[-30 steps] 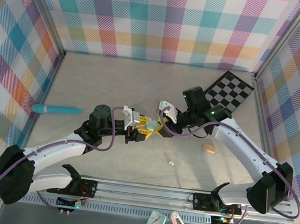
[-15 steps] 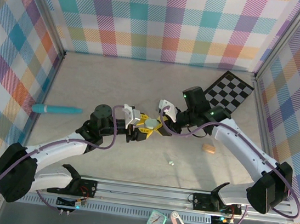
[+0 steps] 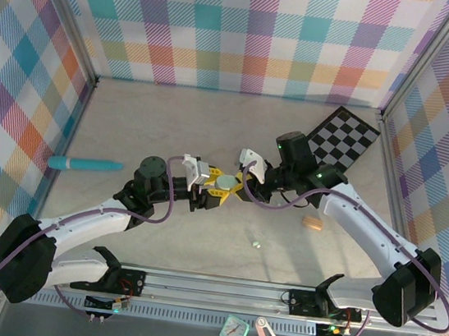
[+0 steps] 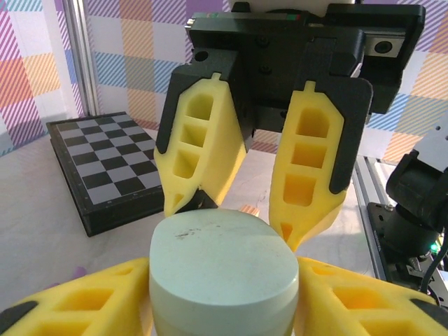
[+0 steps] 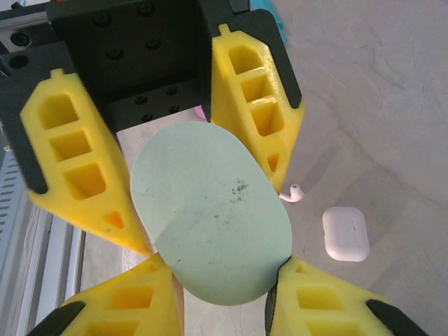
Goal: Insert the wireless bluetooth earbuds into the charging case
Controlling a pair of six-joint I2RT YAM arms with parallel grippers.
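The closed mint-green charging case [image 3: 225,183], contents hidden, is clamped by both the left gripper [image 4: 222,264] and the right gripper [image 5: 224,262]. The right wrist view adds a white earbud [image 5: 292,194] and a white case [image 5: 345,233] beside it.

Case [image 3: 226,183] between left claw [image 3: 218,193], right claw [image 3: 239,188]
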